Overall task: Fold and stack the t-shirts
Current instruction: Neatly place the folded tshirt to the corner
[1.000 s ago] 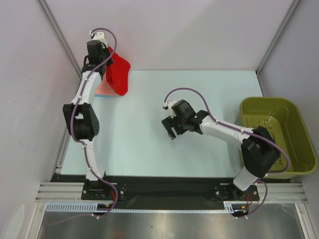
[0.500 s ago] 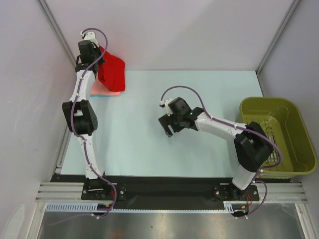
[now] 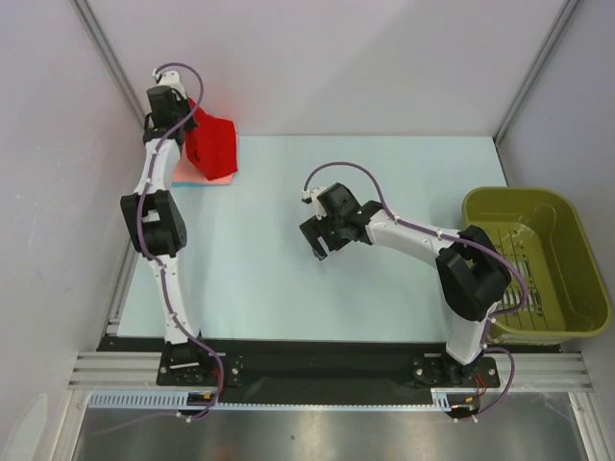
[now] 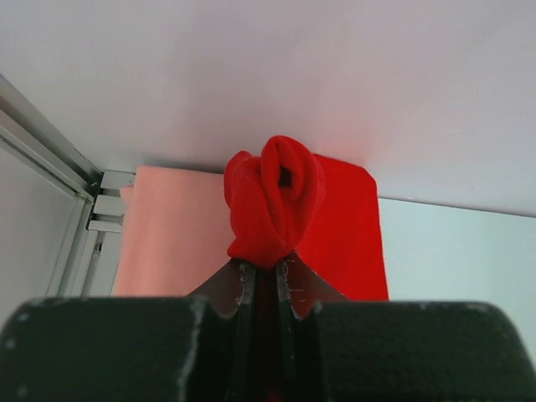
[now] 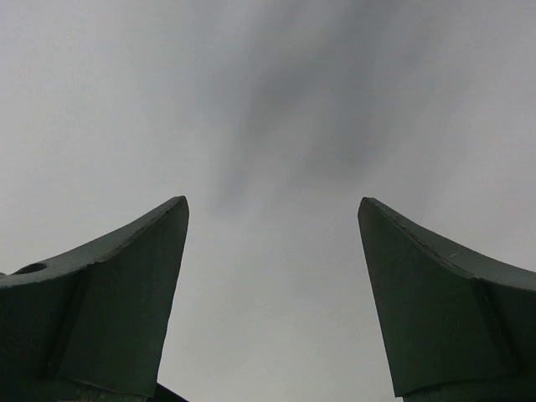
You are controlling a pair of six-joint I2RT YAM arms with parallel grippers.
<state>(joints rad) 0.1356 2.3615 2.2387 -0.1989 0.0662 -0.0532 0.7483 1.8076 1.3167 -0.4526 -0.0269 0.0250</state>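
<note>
White-grey walls on 3 sides, soft even light. Ahead of the left fingers: back wall up top, pale blue table top lower down to the R, silver metal post to the L. Ahead of the right fingers: just blurry grey w/ a darker smudge. Behind both sets of fingers, at the table's near edge: black strip, silver rail, shiny metal sheet.

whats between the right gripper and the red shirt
Nothing. In the top view only bare light-blue table lies between the open right gripper and the red t-shirt, which the left gripper pinches at the far left corner.
</note>
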